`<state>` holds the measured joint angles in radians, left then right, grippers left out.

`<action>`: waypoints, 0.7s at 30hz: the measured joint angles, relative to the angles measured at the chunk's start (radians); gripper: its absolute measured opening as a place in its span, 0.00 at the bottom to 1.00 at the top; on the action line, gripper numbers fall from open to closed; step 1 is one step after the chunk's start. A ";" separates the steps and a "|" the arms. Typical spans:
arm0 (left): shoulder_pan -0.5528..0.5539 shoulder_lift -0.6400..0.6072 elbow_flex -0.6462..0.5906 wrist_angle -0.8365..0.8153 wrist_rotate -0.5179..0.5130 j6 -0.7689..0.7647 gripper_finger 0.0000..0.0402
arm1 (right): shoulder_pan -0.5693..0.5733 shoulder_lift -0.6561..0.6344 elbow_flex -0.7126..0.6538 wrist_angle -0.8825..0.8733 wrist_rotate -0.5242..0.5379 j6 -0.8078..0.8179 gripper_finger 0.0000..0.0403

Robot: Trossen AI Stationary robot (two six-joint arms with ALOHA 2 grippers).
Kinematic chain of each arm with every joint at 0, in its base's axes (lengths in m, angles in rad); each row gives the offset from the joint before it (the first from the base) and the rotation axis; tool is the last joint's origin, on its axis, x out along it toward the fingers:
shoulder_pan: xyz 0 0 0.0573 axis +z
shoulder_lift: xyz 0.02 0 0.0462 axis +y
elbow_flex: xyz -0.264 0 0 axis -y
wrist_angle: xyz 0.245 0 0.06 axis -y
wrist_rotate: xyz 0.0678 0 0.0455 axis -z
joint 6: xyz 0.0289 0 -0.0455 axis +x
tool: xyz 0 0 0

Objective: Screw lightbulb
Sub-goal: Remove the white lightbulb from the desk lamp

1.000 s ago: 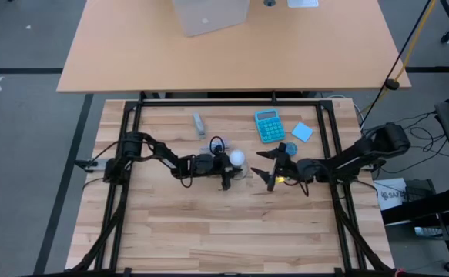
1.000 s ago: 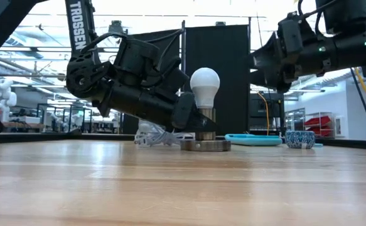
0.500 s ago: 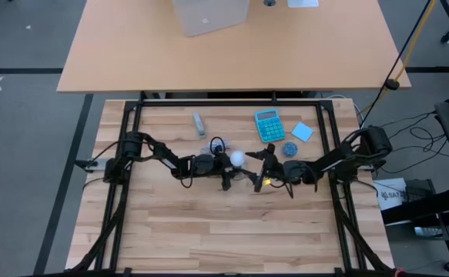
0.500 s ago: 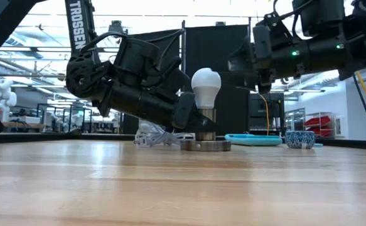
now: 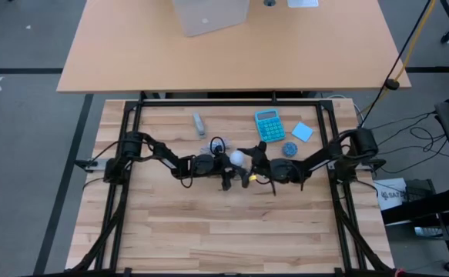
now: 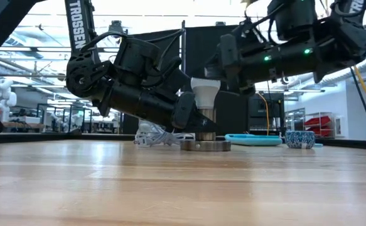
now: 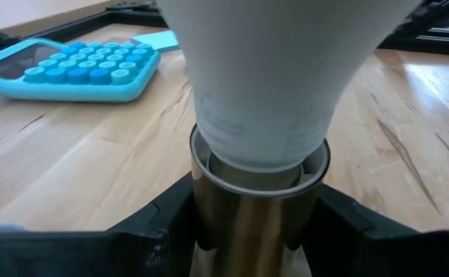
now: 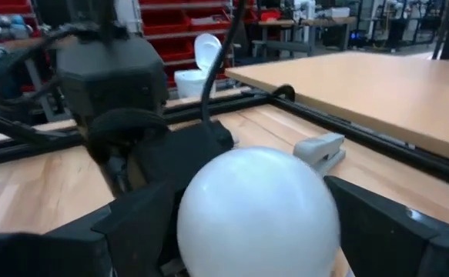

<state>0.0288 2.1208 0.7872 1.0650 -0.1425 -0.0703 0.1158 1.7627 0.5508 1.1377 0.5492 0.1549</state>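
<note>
A light wooden plank table [image 5: 209, 231] with a black frame along its edges carries the items. Directly on it lie a turquoise calculator [image 5: 269, 125], a light blue pad [image 5: 302, 132], a small blue patterned bowl [image 5: 289, 148], a grey stapler [image 5: 199, 123], a white coiled cable [image 6: 154, 137] and a round grey socket base [image 6: 206, 145].

Only thing I could actually read was "TROSSEN" in white capitals, running down the dark upright link of my arm [image 6: 79, 25] in the low view, and even there the top of the word got cut off by the picture edge. The blue calculator [image 7: 70, 68] had rows of keys, but I couldn't make out a single figure on them. There was a white box [image 5: 397, 194] on the floor by my right side with dark print starting "SAT", the rest too small to tell. The lightbulb [image 7: 266, 92] had faint grey print on its neck, unreadable.
</note>
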 joint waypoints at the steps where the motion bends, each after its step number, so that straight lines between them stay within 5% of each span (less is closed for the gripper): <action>1: 0.000 0.000 -0.001 0.000 0.000 -0.002 0.45 | -0.004 0.007 0.010 -0.013 0.000 0.011 0.80; 11: 0.001 0.000 -0.003 0.000 -0.003 -0.002 0.45 | -0.010 0.029 0.033 0.004 0.025 -0.031 0.80; 21: 0.000 -0.002 -0.002 -0.012 0.000 0.004 0.45 | -0.012 0.026 0.033 -0.022 0.000 -0.083 0.67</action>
<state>0.0288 2.1193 0.7853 1.0529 -0.1421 -0.0667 0.1040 1.7882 0.5835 1.1157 0.5493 0.0715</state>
